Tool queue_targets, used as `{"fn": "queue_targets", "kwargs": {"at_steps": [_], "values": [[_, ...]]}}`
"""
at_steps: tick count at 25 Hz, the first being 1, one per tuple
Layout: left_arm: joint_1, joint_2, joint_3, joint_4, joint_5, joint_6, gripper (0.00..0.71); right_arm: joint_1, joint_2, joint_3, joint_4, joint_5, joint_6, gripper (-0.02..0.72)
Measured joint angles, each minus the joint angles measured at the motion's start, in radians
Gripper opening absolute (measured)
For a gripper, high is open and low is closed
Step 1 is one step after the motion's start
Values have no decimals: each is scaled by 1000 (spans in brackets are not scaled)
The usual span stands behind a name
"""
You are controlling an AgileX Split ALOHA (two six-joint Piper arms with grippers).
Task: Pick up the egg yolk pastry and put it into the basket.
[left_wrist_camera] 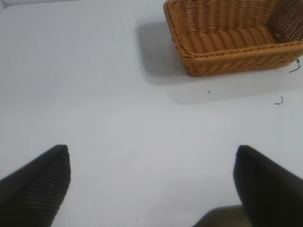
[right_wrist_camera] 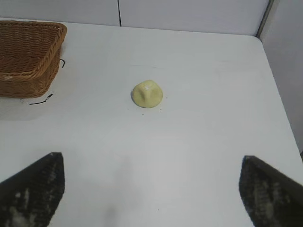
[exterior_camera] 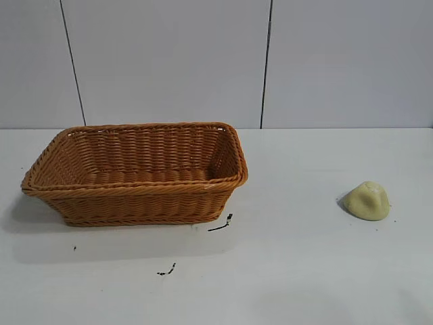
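Basket [exterior_camera: 135,196] with bare woven floor; egg yolk pastry [exterior_camera: 367,201] well apart on table [exterior_camera: 291,271]

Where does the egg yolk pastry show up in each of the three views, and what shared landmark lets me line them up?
Exterior view: the egg yolk pastry lies on the table at right, well apart from the basket.
Left wrist view: not in it; only the basket shows.
Right wrist view: the pastry sits near the centre, ahead of the open right pincer.
Shared landmark: the basket, with black scribble marks by its corner.
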State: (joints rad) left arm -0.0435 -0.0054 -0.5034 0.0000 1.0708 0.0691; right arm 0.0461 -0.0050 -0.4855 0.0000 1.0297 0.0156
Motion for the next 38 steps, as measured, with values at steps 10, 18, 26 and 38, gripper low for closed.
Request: {"fn": "queue_targets", "kwargs": {"at_steps": [10,18,26,38], "values": [[0,0,0,0,0,0,696,0,0,0,0,0,0,693],[0,0,0,0,0,0,696,0,271,-86,-6,1,0,693],[0,0,0,0,0,0,696,0,810,-310,-9,-8,0,693],[0,0,0,0,0,0,696,0,1519,-706,-9,-26,0,693]]}}
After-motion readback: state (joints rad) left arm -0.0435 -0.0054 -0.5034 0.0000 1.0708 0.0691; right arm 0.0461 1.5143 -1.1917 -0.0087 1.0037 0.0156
